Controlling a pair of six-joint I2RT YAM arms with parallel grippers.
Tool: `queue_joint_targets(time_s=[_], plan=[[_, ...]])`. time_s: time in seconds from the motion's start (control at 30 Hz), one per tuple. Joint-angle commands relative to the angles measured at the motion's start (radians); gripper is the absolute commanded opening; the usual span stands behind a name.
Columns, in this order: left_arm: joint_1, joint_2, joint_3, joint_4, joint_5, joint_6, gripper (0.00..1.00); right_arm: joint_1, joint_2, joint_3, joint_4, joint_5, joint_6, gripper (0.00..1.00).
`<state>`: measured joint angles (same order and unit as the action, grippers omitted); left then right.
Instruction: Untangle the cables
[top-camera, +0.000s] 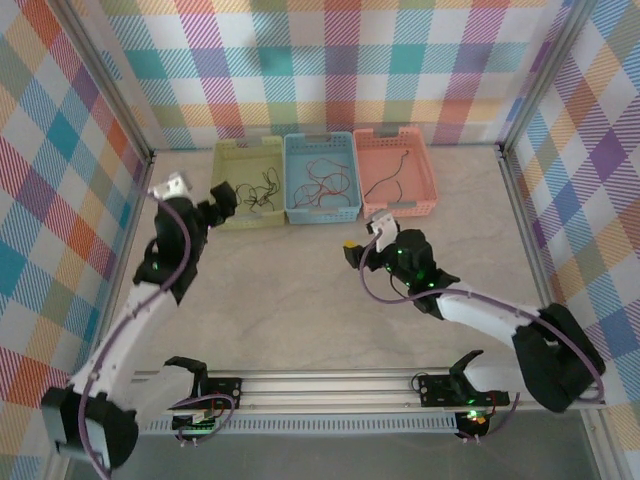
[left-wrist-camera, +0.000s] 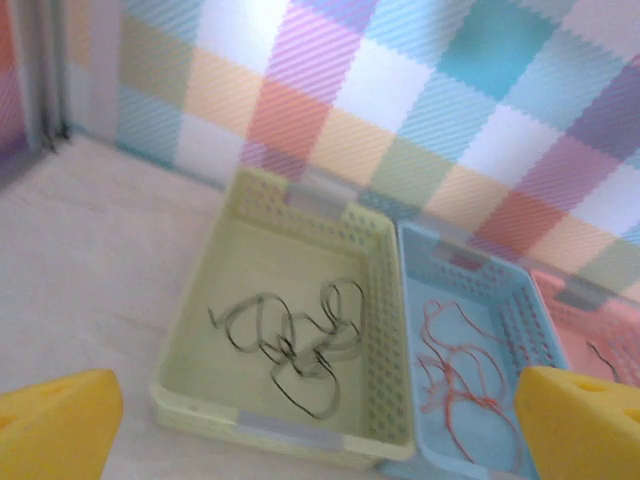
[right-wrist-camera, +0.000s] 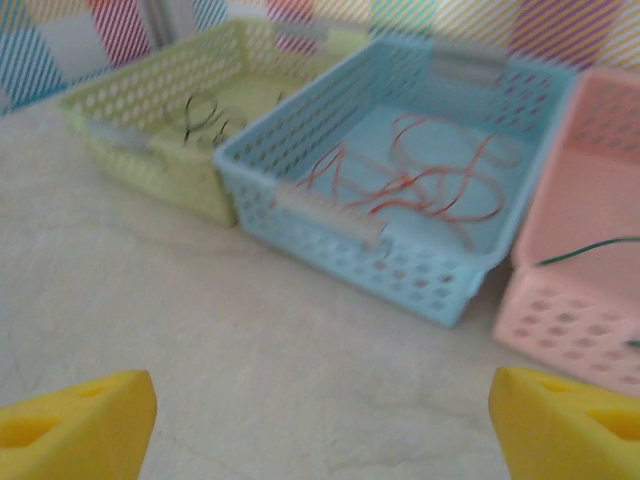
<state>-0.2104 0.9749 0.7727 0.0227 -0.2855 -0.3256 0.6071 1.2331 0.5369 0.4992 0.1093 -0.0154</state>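
We look down on a pale marbled table (top-camera: 300, 310) walled in by bright plaid cloth. Three perforated plastic baskets stand in a row at the table's far edge, side by side. A light blue basket (top-camera: 321, 216) is in the middle, with a pale green basket (top-camera: 245, 165) on its left and a pink basket (top-camera: 420, 185) on its right.

Inside the light blue basket lie thin red cables (right-wrist-camera: 420, 185) in loose, overlapping loops. To its left, the pale green basket holds thin black cables (left-wrist-camera: 295, 345), curled and crossing one another. To its right, the pink basket holds two dark green strands (right-wrist-camera: 590, 248), one long and one short.

The left hand (top-camera: 222, 203) hovers at the near left part of the pale green basket, left of the light blue basket. Its yellow fingertips (left-wrist-camera: 55, 425) are spread wide apart and it holds nothing.

The right hand (top-camera: 362, 248) hangs over bare table just in front of the light blue basket's near right corner, facing the row and apart from it. Its yellow fingers are also spread wide, and it is empty.
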Motion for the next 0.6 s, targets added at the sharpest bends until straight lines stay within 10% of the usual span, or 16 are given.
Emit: queue_joint_targets(time_s=[0.0,0.57], plan=[[-0.006,0.012,-0.217,0.281,-0.117,0.152,1.0,-0.039,-0.108,-0.021,-0.059,0.148,-0.012,0.92],[0.012,0.212,-0.441,0.588,-0.046,0.308,1.0,-0.319,-0.29,-0.246,-0.035,0.336,0.035,0.99]])
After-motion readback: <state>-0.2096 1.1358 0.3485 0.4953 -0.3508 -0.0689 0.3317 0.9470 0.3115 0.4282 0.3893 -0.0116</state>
